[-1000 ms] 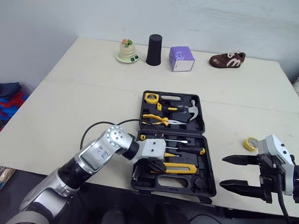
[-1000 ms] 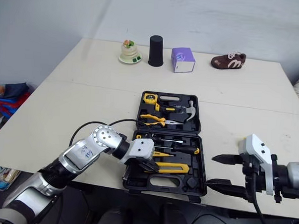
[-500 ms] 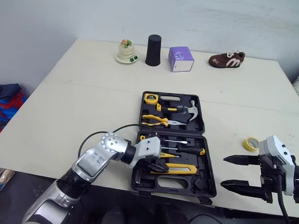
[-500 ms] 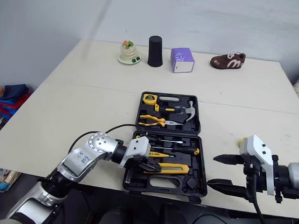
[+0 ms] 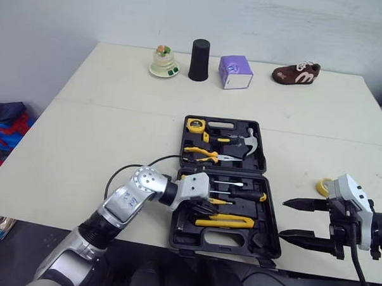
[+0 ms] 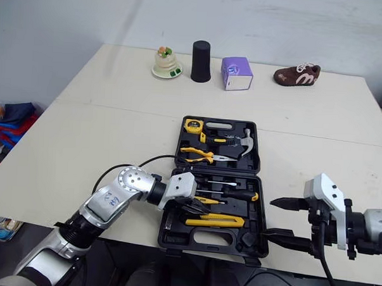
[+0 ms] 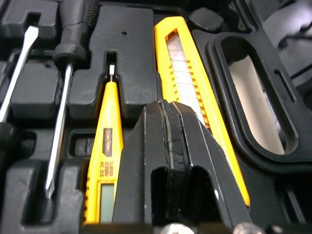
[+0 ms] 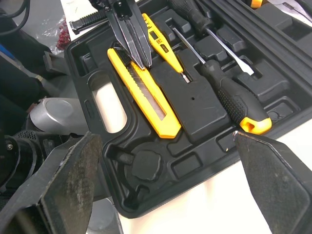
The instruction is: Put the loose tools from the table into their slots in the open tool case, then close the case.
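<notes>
One loose item left on the table, by the look of it: a roll of yellow tape, lying just right of the open tool case and near the right claw. Inside the case, nearly everything already seated: tape measure, pliers and hammer in the far half; two screwdrivers, a yellow tester pen and a yellow knife in the near half.

Task judged well past the midpoint. Roll of tape yet to be stowed, slot for it not made out. Lid yet to be swung shut.

Left claw clenched, fingers pressed flat together with nothing between them. Tips down in the near half of the case, between knife and tester pen, at one end of the knife. Contact with the knife likely, as if nudging it home, though not certain.

Right claw spread wide and empty, hovering just beside the right wall of the case, touching nothing.

Farther off, along the far edge of the table and well apart from the work: a small figurine, a black cup, a purple box and a brown shoe.
</notes>
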### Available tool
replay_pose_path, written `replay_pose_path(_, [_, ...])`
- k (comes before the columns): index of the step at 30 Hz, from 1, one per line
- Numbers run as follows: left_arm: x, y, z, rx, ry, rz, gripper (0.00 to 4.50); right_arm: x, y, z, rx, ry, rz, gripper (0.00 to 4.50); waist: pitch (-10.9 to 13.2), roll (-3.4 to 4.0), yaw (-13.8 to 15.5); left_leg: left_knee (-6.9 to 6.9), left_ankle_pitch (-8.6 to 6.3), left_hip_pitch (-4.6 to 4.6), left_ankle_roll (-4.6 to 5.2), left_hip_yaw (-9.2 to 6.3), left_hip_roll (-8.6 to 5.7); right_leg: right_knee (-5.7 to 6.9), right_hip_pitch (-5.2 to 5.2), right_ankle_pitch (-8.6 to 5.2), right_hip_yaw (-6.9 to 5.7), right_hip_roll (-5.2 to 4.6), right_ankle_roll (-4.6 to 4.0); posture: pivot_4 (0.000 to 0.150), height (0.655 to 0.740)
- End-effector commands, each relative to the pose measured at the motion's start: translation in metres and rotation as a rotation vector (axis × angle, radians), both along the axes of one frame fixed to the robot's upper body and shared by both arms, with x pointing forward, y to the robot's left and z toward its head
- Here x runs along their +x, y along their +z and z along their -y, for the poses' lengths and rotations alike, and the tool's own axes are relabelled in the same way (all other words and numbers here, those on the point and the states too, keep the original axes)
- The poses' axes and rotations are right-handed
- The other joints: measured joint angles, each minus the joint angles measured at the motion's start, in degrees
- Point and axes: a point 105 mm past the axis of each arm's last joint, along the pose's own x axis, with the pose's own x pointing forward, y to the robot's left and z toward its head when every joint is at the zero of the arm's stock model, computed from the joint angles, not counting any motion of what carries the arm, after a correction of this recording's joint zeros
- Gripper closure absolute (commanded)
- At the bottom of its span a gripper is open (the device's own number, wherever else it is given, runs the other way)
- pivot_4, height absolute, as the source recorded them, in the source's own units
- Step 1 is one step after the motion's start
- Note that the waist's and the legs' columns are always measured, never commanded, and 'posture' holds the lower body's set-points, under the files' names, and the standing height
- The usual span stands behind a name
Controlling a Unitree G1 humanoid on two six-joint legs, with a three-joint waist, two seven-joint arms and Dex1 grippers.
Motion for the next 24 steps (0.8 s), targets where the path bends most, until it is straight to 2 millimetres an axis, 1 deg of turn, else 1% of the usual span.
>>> replay_pose_path(1, [-0.008, -0.033, -0.003, 0.122, -0.025, -0.018, 4.45, -0.002, 0.004, 0.002, -0.011, -0.006, 0.018, 0.00, 0.0, 0.01, 0.0, 0.00, 0.00, 0.02, 0.00, 0.00, 0.00, 0.00, 0.02, 0.00, 0.00, 0.00, 0.00, 0.150, 0.7383])
replay_pose_path(3, [-0.006, -0.026, 0.003, 0.068, -0.022, -0.011, 4.45, -0.002, 0.004, 0.002, -0.012, -0.009, 0.016, 0.00, 0.0, 0.03, 0.2, 0.01, -0.01, 0.06, 0.02, 0.00, -0.01, 0.00, 0.07, 0.00, 0.00, -0.01, 0.00, 0.150, 0.7383])
replay_pose_path(7, [-0.001, 0.005, 0.011, -0.085, -0.027, -0.024, 4.45, -0.003, 0.005, 0.003, -0.011, -0.015, 0.015, 0.00, 0.0, 0.02, 0.8, 0.08, -0.03, 0.04, 0.06, 0.00, -0.02, 0.02, 0.06, 0.01, 0.00, -0.04, 0.02, 0.150, 0.7383])
replay_pose_path(9, [-0.001, 0.017, 0.011, -0.147, -0.034, -0.031, 4.45, -0.004, 0.005, 0.003, -0.010, -0.018, 0.015, 0.00, 0.0, 0.03, 1.1, 0.08, -0.03, 0.03, 0.06, 0.00, -0.02, 0.05, 0.04, 0.01, 0.00, -0.03, 0.02, 0.150, 0.7383])
replay_pose_path(12, [-0.005, 0.025, 0.009, -0.186, -0.061, -0.072, 4.45, -0.004, 0.005, 0.003, -0.006, -0.022, 0.017, 0.00, 0.0, 0.05, 1.1, 0.07, -0.03, -0.02, 0.06, 0.00, -0.01, 0.08, -0.03, 0.01, 0.00, 0.00, 0.01, 0.150, 0.7383])
replay_pose_path(14, [-0.009, 0.025, 0.008, -0.170, -0.082, -0.095, 4.45, -0.005, 0.005, 0.003, -0.004, -0.023, 0.016, 0.00, 0.0, 0.05, 1.1, 0.07, -0.03, -0.01, 0.05, 0.00, 0.00, 0.08, -0.03, 0.01, 0.00, 0.01, 0.01, 0.150, 0.7383])
replay_pose_path(19, [-0.013, 0.011, 0.008, -0.102, -0.094, -0.093, 4.45, -0.006, 0.004, 0.002, -0.004, -0.026, 0.013, 0.00, 0.0, 0.05, 1.1, 0.09, -0.03, -0.02, 0.05, 0.00, -0.02, 0.08, -0.02, 0.01, 0.00, 0.00, 0.02, 0.150, 0.7383])
replay_pose_path(20, [-0.014, 0.006, 0.008, -0.075, -0.099, -0.090, 4.45, -0.005, 0.004, 0.002, -0.004, -0.026, 0.013, 0.00, 0.0, 0.05, 1.1, 0.09, -0.03, -0.02, 0.06, 0.00, -0.03, 0.07, -0.02, 0.01, 0.00, 0.00, 0.02, 0.150, 0.7383])
replay_pose_path(24, [-0.014, -0.028, -0.003, 0.127, -0.081, -0.082, 4.45, -0.005, 0.004, 0.001, -0.002, -0.024, 0.012, 0.00, 0.0, 0.06, 1.1, 0.08, -0.03, 0.00, 0.05, 0.00, -0.03, 0.06, 0.00, 0.01, 0.00, 0.01, 0.02, 0.150, 0.7383])
